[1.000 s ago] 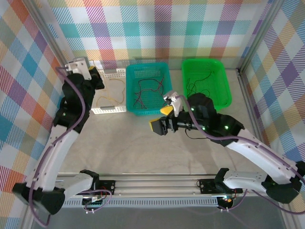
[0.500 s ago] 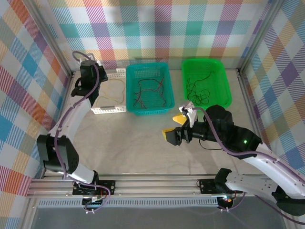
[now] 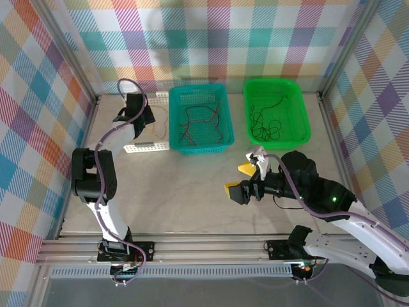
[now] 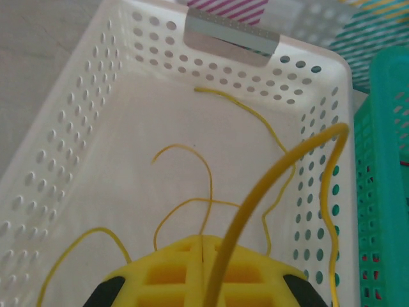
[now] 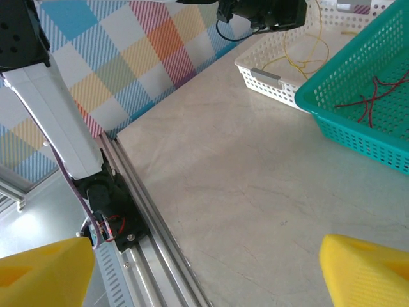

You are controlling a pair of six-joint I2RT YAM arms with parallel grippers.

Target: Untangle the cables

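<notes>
As left gripper (image 4: 202, 256) pinches cable (image 4: 255, 190), above basket (image 4: 77, 128)

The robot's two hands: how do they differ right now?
The left hand is shut, pinching a yellow cable; the right hand is open, holding nothing. The left hand hangs over the white basket, the right hand over the table. Both have yellow fingers.

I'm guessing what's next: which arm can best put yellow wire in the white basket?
Left: the left gripper pinches a yellow cable above the white basket; the right gripper hangs open, empty.
</notes>
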